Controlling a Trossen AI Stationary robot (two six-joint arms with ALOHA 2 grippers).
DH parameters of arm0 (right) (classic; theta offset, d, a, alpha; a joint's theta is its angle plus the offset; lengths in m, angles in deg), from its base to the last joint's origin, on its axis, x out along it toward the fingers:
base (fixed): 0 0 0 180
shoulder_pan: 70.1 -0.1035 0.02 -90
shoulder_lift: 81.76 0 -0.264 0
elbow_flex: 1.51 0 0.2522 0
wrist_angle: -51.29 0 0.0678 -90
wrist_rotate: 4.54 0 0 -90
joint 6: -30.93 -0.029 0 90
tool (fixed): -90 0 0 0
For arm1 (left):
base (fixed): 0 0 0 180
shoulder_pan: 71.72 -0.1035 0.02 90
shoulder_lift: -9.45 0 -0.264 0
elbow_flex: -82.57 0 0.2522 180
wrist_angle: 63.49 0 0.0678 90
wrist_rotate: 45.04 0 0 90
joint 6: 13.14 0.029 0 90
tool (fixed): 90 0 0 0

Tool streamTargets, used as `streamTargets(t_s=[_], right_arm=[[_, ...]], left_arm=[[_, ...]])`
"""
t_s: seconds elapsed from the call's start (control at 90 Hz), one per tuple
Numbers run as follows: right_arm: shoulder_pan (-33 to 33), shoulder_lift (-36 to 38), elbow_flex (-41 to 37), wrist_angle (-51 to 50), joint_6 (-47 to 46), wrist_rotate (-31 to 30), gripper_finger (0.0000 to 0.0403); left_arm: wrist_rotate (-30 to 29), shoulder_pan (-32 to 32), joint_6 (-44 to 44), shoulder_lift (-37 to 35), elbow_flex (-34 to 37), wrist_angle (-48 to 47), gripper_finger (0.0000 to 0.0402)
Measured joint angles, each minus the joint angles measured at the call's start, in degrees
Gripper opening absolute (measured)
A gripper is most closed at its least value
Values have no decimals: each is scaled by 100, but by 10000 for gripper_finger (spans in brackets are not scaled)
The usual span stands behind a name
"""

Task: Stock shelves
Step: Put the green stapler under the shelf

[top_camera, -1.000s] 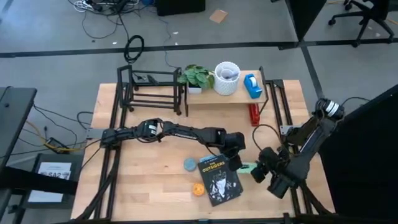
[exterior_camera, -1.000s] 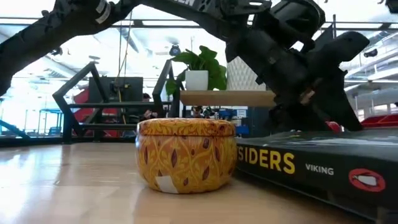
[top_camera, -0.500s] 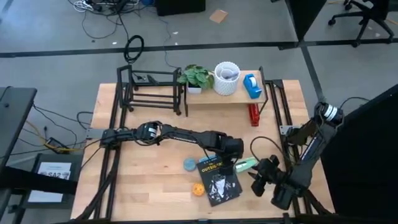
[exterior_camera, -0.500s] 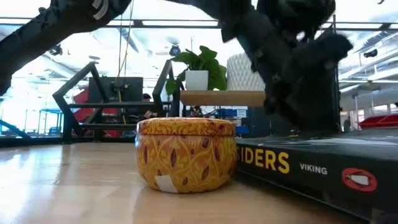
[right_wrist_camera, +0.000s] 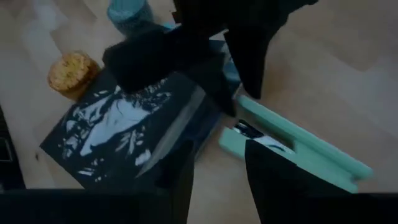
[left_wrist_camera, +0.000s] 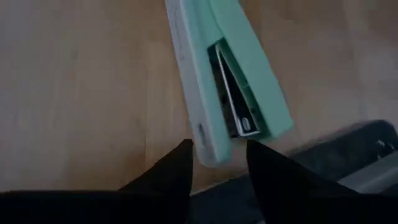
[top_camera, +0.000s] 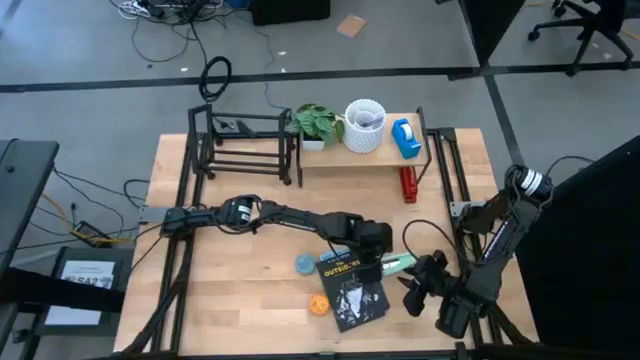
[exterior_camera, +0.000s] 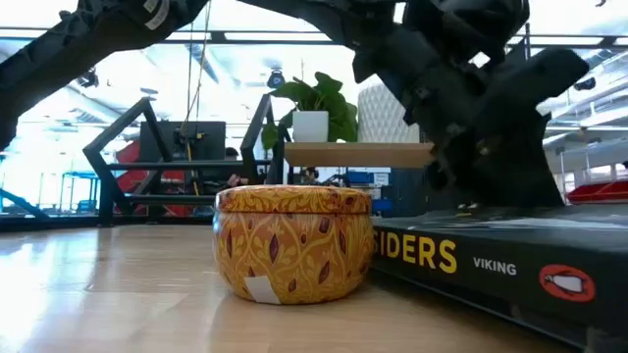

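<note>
A mint-green stapler [top_camera: 397, 264] lies right of the book "The Outsiders" [top_camera: 351, 291], near the table's middle. My left gripper [left_wrist_camera: 217, 152] reaches in from the left and is open at the stapler's left end. My right gripper [top_camera: 415, 290] stands open just near-right of the stapler, with nothing between its fingers. The shelves stand at the far edge. The plank-topped stand [top_camera: 345, 152] carries a plant, a white pot and a blue dispenser. The black rod rack [top_camera: 245, 148] is left of it. My left gripper holds its two fingers apart at the stapler's left end [left_wrist_camera: 211, 146], not pinching it. The fingers come slanting down from the table's left and lie along the stapler. The stapler seems to rest on its side on the tabletop [right_wrist_camera: 348, 74].
A yellow patterned tin [exterior_camera: 294, 240] sits at the book's near-left corner, and a blue-grey round lid [top_camera: 305, 263] sits at its far-left. A red object [top_camera: 408, 184] lies by the stand's right legs. Bare wood [top_camera: 230, 290] spreads across the near left.
My right gripper has drawn back from the stapler toward the table's near edge. The stapler has turned a little: its right end has swung toward the far edge while its left end has stayed at my left gripper.
</note>
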Motion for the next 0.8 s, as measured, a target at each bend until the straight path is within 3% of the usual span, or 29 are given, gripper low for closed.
streamTargets(t_s=[0.167,0.444,0.633,0.8], right_arm=[[-1,0,0,149,2,-31,114],[-4,0,0,188,-3,-33,113],[-13,0,0,299,77,156,113],[-15,0,0,461,105,590,112]], left_arm=[[70,0,0,0,0,264,15],[-70,-22,-309,0,0,211,4],[735,-305,-1369,0,13,224,2],[1591,-566,-2199,-2,479,1087,1]])
